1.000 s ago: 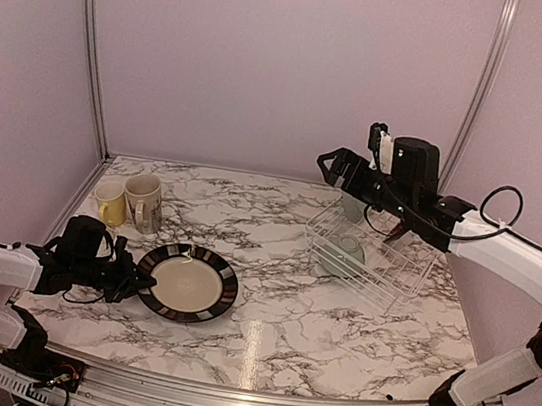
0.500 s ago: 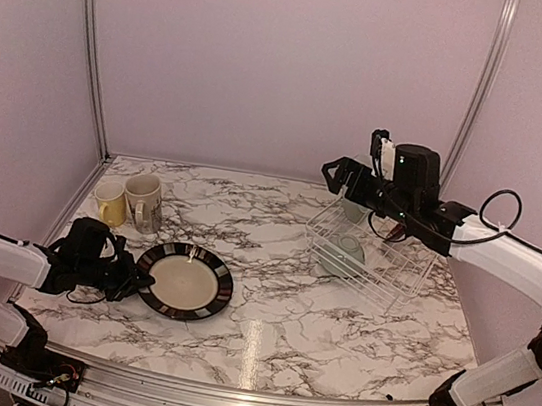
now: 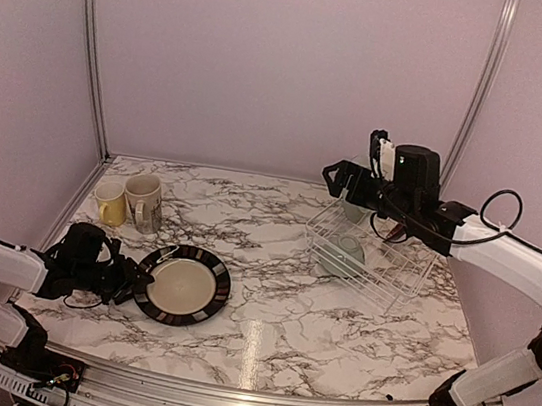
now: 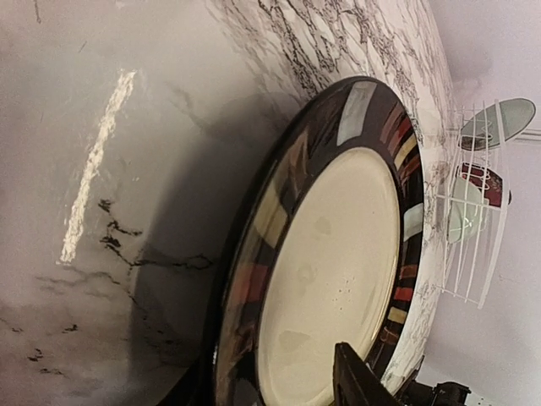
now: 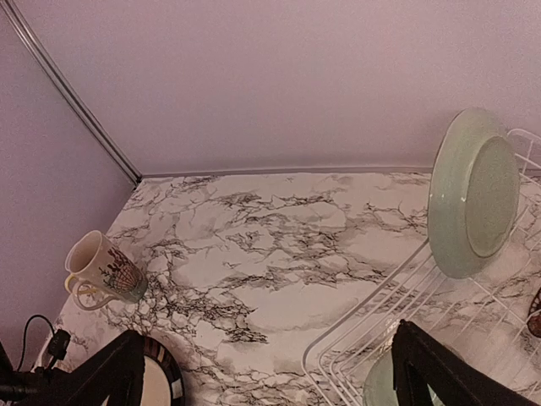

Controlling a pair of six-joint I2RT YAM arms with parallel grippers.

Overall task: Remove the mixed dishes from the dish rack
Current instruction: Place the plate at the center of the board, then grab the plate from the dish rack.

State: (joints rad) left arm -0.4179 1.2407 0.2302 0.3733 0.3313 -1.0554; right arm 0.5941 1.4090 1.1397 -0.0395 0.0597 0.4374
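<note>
A black-rimmed plate [image 3: 185, 285] [image 4: 330, 271] with a cream centre lies flat on the marble table. My left gripper [image 3: 143, 281] is at its left rim, open, with the rim between the parted jaws; one finger [image 4: 359, 381] shows above the cream face. The white wire dish rack [image 3: 380, 287] [image 5: 406, 279] stands at the right. It holds an upright pale-green plate [image 5: 472, 194] [image 4: 499, 123], a pale-green bowl [image 3: 347, 254] [image 5: 380, 391] and a red plate [image 4: 483, 183]. My right gripper [image 3: 340, 175] [image 5: 270, 372] hovers wide open above the rack's left end, holding nothing.
A small yellow mug [image 3: 109, 204] and a taller cream printed mug [image 3: 145, 203] [image 5: 106, 271] stand together at the table's far left, behind the plate. Purple walls with metal posts close in the back and sides.
The plate has slid slightly left and settled flat, and my left gripper has opened off its rim. The right gripper has dipped a little towards the rack.
</note>
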